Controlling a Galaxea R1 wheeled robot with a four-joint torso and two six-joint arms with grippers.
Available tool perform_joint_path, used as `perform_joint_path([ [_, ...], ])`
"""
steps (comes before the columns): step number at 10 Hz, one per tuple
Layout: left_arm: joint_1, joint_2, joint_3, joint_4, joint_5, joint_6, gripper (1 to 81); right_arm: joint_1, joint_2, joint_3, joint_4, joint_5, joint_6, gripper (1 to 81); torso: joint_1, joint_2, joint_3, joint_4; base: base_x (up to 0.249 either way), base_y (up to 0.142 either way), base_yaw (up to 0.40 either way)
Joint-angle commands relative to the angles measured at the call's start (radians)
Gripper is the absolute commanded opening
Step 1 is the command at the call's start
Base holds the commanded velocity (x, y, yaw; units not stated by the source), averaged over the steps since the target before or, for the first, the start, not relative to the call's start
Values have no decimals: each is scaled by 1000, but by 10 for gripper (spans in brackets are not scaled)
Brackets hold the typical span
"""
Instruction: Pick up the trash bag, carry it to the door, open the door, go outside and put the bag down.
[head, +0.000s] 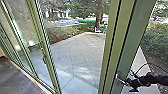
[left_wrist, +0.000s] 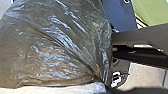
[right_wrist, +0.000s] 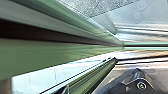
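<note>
The trash bag (left_wrist: 57, 45), in the left wrist view, is dark, thin and glossy, grey-olive with brownish patches and pale streaks of light along its creases. It bulges broadly and draws together in long folds towards one point, close to the robot's left wrist. What, if anything, it touches below cannot be told. Whether the left gripper is open or closed on the bag, I cannot tell.

In the head view, from the left, a dark floor (head: 17, 75) ends at a pale sill (head: 36, 81), along which green-framed glass panels (head: 21, 32) stand. The last frame on that side bears an upright dark handle (head: 44, 60). Next comes an opening, or clear glass, I cannot tell which, with a paved yard (head: 77, 55) beyond it. Low shrubs (head: 60, 32) line the yard's far left edge, and a tree trunk (head: 99, 16) rises past its far edge. Right of the yard, thick green door framing (head: 116, 40) runs from top to bottom across the view and stands in the way. Leafy bushes (head: 156, 37) lie farther right.

The robot's dark right arm (head: 156, 79) comes in low from the right edge, nearly level, its gripper (head: 121, 80) pointing left at the framing, close beside a small silvery fitting (head: 116, 76). Whether that gripper is open or closed, I cannot tell.
</note>
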Motion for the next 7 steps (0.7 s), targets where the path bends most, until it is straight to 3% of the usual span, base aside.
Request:
perform_joint_path([
  [1, -25, 2, 5, 5, 73, 9, 10, 310, -100, 62, -237, -18, -66, 811, 0, 0, 0, 0, 0, 0, 0],
  [4, -22, 2, 5, 6, 72, 9, 10, 318, -137, 133, -349, -41, -66, 811, 1, 0, 0, 0, 0, 0, 0],
  [7, -22, 7, 5, 6, 73, 9, 10, 319, -168, 171, -426, -121, -65, 811, 1, 0, 0, 0, 0, 0, 0],
])
